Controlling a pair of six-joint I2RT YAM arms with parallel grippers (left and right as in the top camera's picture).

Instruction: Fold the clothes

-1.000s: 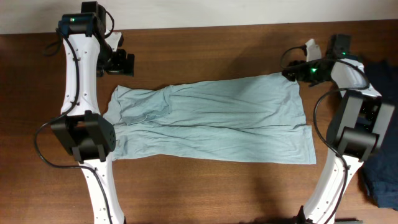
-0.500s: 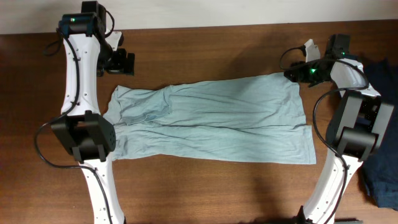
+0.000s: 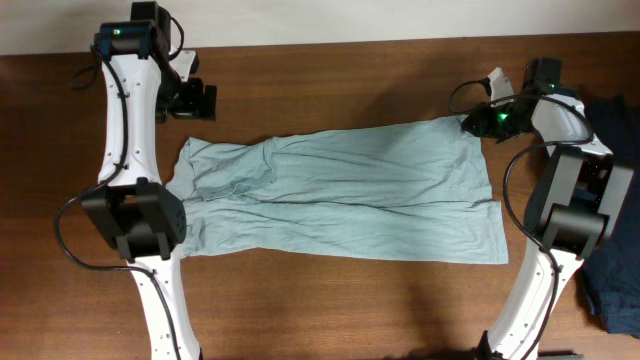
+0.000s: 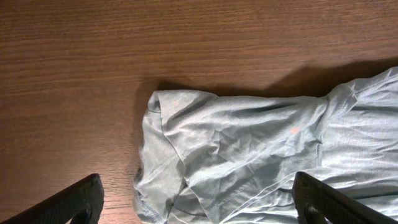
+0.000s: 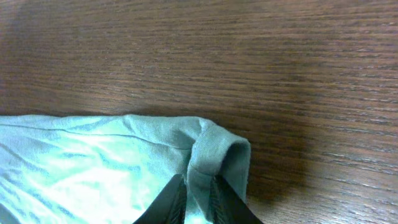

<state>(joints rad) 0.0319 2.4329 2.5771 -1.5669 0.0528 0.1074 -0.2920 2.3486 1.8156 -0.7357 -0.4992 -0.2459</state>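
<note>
Wood-grain table bears soft, wrinkled pale-green trousers, spread flat at centre. Left gripper, at 10 o'clock, hovers with fingers spread wide, grasping nothing; right gripper, at 2 o'clock, pinches the trousers' rolled hem corner.

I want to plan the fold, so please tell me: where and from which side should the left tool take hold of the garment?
Grip the garment at its far left corner, coming straight down with the open left tool. That corner lies flat on the table with its edge exposed, and the right tool pinches the matching far right corner.
</note>
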